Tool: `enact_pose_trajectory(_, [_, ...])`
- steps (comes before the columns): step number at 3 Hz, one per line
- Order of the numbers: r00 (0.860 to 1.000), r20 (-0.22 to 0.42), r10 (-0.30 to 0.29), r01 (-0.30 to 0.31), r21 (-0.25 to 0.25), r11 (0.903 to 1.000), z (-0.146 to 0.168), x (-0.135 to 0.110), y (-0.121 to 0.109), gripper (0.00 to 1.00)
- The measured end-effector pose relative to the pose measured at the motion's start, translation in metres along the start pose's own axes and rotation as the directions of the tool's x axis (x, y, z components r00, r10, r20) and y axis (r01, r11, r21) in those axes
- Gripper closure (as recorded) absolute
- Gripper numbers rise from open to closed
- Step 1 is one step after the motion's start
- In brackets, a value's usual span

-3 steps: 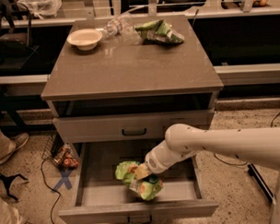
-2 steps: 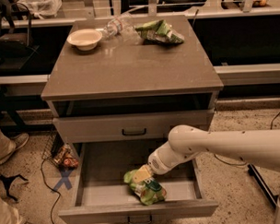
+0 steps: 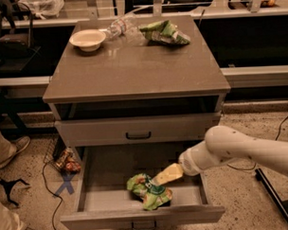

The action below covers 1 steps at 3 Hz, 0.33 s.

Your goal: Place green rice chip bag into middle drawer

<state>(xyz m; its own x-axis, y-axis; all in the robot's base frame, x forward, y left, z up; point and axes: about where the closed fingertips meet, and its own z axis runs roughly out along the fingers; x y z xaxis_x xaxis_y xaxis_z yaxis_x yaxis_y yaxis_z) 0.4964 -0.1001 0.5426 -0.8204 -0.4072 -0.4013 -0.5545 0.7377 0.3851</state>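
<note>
Camera view: the green rice chip bag (image 3: pixel 147 190) lies crumpled on the middle drawer (image 3: pixel 96 185) floor near the front wall. Its long axis runs back-left to front-right, and which end is the top is unclear. The hand (image 3: pixel 159 180) touches the bag's upper edge, but it does not grip. Best to lift straight clear.

On the table (image 3: pixel 133 74) I see a cream bowl (image 3: pixel 88 39), a clear bottle (image 3: pixel 119 28) on its side and a small dark green bag (image 3: pixel 164 32) at the back; my tool (image 3: pixel 159 179) hangs low out front
</note>
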Motion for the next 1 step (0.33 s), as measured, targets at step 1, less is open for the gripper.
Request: enact_pose_trajectory(1, [0.998,0.033,0.052,-0.053,0.038,0.9979,-0.0353,0.0185,-0.0305,0.00])
